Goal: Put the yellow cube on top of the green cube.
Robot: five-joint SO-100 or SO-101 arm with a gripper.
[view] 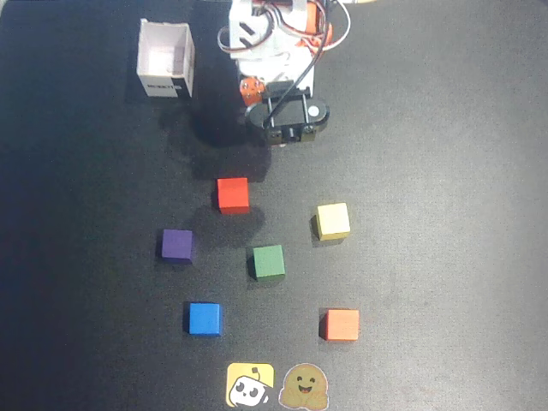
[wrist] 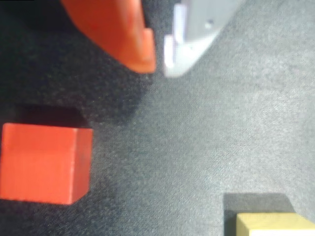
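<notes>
Overhead view, red cube (view: 232,194) beside yellow cube (view: 332,220)

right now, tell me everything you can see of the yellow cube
The yellow cube is small, pale yellow, matte and solid-looking. It sits flat on the dark table, alone and touching nothing, up and to the right of the green cube in the overhead view. The wrist view shows only its top edge at the bottom right.

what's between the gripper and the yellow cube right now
Nothing. In the overhead view only bare dark mat separates the gripper from the yellow cube; the red cube sits off to the left. The wrist view shows the same.
</notes>
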